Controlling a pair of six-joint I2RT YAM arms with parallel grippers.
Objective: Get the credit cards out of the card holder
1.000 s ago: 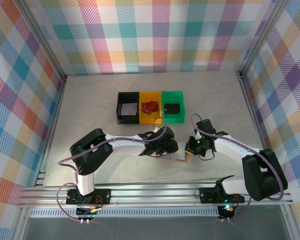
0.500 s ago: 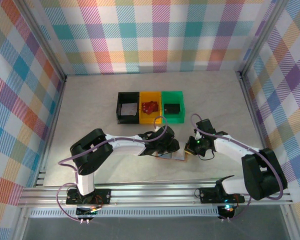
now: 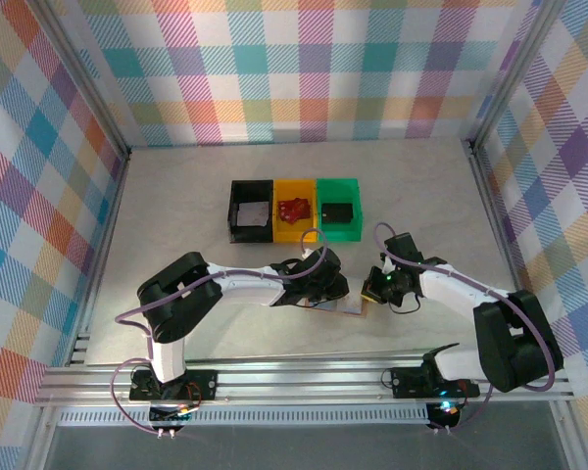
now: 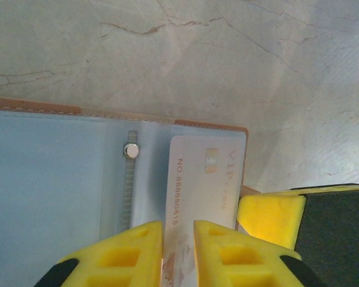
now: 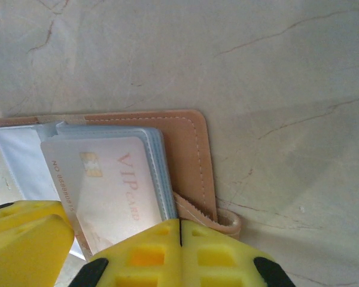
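Observation:
The tan card holder (image 4: 209,125) lies spread open, pale blue sleeves up, on the table between the two arms (image 3: 351,306). A pale "VIP card" credit card (image 4: 206,179) sticks partly out of its right sleeve. My left gripper (image 4: 178,239) hangs over the card's near left part, its yellow fingers a narrow gap apart with the card's face showing between them. My right gripper (image 5: 180,239) is shut, tips at the holder's tan strap loop (image 5: 227,221) by its right cover (image 5: 188,149). The same card (image 5: 113,185) lies just left of it.
Three small bins stand in a row behind: black (image 3: 250,217), yellow (image 3: 295,213) with a red thing inside, green (image 3: 339,211) with a dark thing inside. Checked walls and metal rails close off the table on all sides.
The left gripper's jaws have narrowed over the card. Both arms and the holder stay almost where they were.

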